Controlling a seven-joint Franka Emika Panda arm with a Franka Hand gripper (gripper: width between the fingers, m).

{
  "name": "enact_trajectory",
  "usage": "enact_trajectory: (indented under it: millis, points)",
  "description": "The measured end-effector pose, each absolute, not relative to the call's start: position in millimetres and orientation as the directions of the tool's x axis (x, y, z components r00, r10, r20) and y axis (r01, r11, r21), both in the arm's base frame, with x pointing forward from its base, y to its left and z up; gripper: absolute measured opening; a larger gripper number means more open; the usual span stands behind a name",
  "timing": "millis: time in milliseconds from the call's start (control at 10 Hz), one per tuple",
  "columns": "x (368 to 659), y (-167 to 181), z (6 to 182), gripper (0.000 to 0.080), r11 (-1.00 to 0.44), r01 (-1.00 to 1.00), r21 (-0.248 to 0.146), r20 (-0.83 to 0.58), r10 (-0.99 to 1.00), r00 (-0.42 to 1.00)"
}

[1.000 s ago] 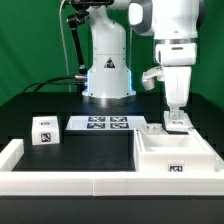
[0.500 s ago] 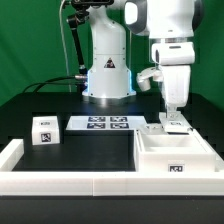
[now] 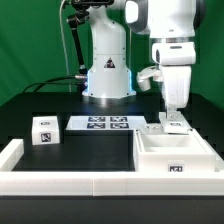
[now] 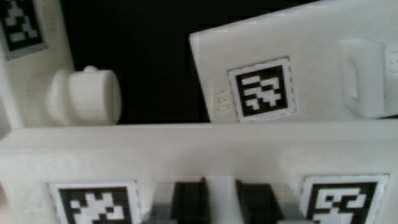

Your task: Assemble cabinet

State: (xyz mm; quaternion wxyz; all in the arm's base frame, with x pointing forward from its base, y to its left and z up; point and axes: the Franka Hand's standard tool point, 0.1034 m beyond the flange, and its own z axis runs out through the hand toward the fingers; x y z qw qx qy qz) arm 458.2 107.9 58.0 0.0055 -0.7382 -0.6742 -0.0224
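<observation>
White cabinet, black-and-white square tags; black table.

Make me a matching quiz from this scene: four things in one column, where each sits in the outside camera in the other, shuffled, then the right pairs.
Things
1. small tagged block
2. marker board
3. cabinet body
4. gripper

Places
A. exterior view's right, next to the border wall
B. over a small white piece behind the cabinet body
C. middle, in front of the robot base
D. exterior view's left, alone on the black table

Pairs: 1-D, 2-C, 3-A, 4-B
</observation>
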Motion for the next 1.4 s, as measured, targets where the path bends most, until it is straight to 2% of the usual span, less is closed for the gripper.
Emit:
enact_trajectory:
  millis: [900,1400]
  points:
    - [460,108,55.2,0.007,-0.093,0.996,0.016,0.041,0.995,0.092]
    - [504,110,55.9,0.0071,-0.109,0.994,0.027,0.05,0.993,0.108]
